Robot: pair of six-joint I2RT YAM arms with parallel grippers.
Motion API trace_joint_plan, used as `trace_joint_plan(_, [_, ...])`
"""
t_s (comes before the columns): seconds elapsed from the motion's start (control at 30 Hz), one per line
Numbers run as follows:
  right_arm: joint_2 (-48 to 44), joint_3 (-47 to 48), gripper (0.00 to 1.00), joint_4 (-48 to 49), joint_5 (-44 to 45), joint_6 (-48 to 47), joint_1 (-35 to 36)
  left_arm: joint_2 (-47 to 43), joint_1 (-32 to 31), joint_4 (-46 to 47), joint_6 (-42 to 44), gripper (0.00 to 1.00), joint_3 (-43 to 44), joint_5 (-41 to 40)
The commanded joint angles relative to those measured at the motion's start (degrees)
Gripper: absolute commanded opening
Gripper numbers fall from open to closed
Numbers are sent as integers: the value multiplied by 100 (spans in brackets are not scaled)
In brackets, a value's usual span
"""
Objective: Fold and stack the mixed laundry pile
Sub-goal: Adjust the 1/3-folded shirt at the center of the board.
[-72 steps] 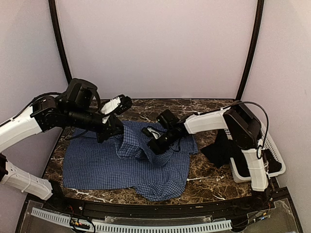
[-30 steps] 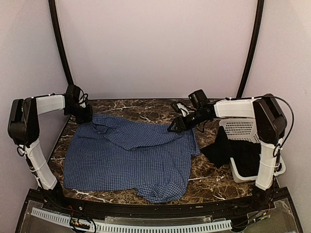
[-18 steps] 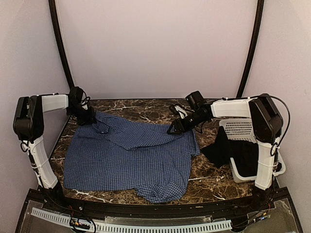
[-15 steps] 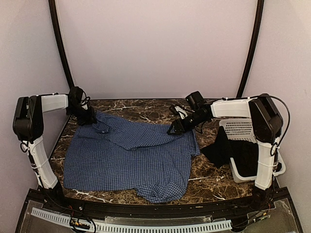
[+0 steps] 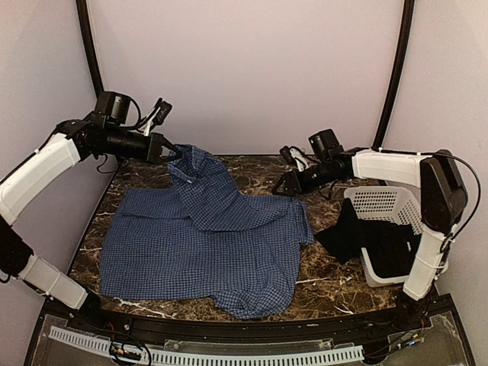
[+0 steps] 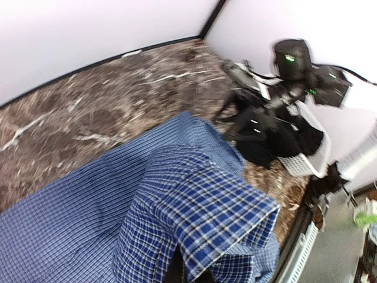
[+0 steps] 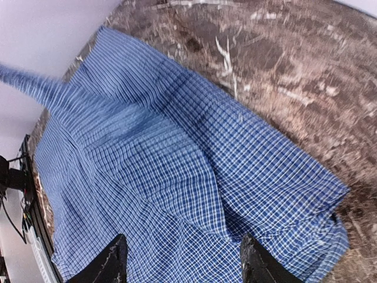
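The blue-and-white checked shirt [image 5: 206,244] lies spread over the marble table [image 5: 252,169]. My left gripper [image 5: 172,151] is shut on one sleeve's cuff [image 6: 224,218] and holds it up above the far left of the shirt, so the sleeve [image 5: 200,183] drapes down. The cuff covers most of the left fingers in the left wrist view. My right gripper [image 5: 287,186] hovers open over the shirt's far right corner [image 7: 283,177], its fingertips [image 7: 112,262] apart with nothing between them. The black garment [image 5: 352,232] hangs over the basket's left side onto the table.
A white perforated basket [image 5: 385,202] stands at the table's right edge, under my right arm [image 5: 381,166]. Bare marble shows along the back and at the front right [image 5: 328,286]. Black frame posts [image 5: 393,76] and walls close the sides.
My left gripper has lifted the sleeve off the far left corner and carried it up and rightward. The right gripper has drawn back slightly to the right, still open.
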Motion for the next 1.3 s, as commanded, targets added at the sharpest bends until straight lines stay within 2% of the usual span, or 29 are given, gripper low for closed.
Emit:
trace_joint_plan(0.0, [-708, 98, 61, 354, -194, 228, -196, -611, -608, -1089, 1224, 0, 272, 945])
trace_joint_plan(0.1, [-684, 343, 58, 339, -376, 259, -223, -571, -1142, -1686, 1568, 0, 317, 917])
trace_joint_plan(0.23, [-321, 731, 45, 141, -849, 272, -160, -116, -1917, -2333, 1793, 0, 377, 417])
trace_joint_plan(0.5, [761, 1175, 23, -383, -737, -289, 866, 212, -3020, -2567, 1952, 0, 427, 103])
trace_joint_plan(0.6, [1230, 1460, 18, -497, -678, -391, 1234, 244, -3231, -2458, 1962, 0, 477, 116])
trace_joint_plan(0.9, [2433, 2124, 15, -657, -577, -332, 1758, -152, -3230, -1467, 1796, 0, 246, 137])
trace_joint_plan(1.07, [2458, 1806, 18, -750, -559, -432, 1834, -571, -2678, -706, 1305, 0, 61, 269])
trace_joint_plan(1.13, [2198, 1595, 27, -762, -522, -461, 1806, -712, -2203, -378, 1035, 0, -128, 311])
trace_joint_plan(1.27, [1317, 1238, 52, -579, -492, -277, 1446, -828, -1536, 56, 463, 0, -576, 52])
